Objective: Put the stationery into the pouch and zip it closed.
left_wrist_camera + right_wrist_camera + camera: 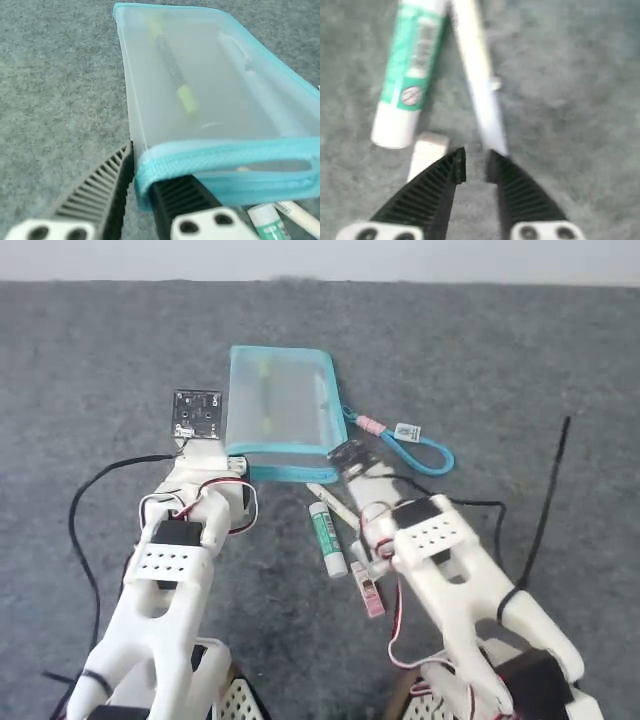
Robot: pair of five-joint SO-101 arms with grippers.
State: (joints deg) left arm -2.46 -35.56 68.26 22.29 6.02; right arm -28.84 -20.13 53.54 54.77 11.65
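The translucent pouch [280, 405] with teal edging lies flat at the far middle of the table, a yellow-green pen [172, 70] inside it. My left gripper [142, 187] is shut on the pouch's [210, 100] near left corner, its zip edge pinched between the fingers. On the carpet near the pouch lie a green-and-white glue stick [327, 535], a white pen [333, 502] and a pink-and-white eraser [367, 590]. My right gripper [476, 165] hangs just over the white pen's [477, 75] near end, fingers a narrow gap apart with nothing between them; the glue stick [407, 75] lies beside it.
A teal wrist strap [415, 450] with a pink piece and a white tag trails from the pouch's right side. Black cables [545, 500] run over the grey carpet on both sides of the arms.
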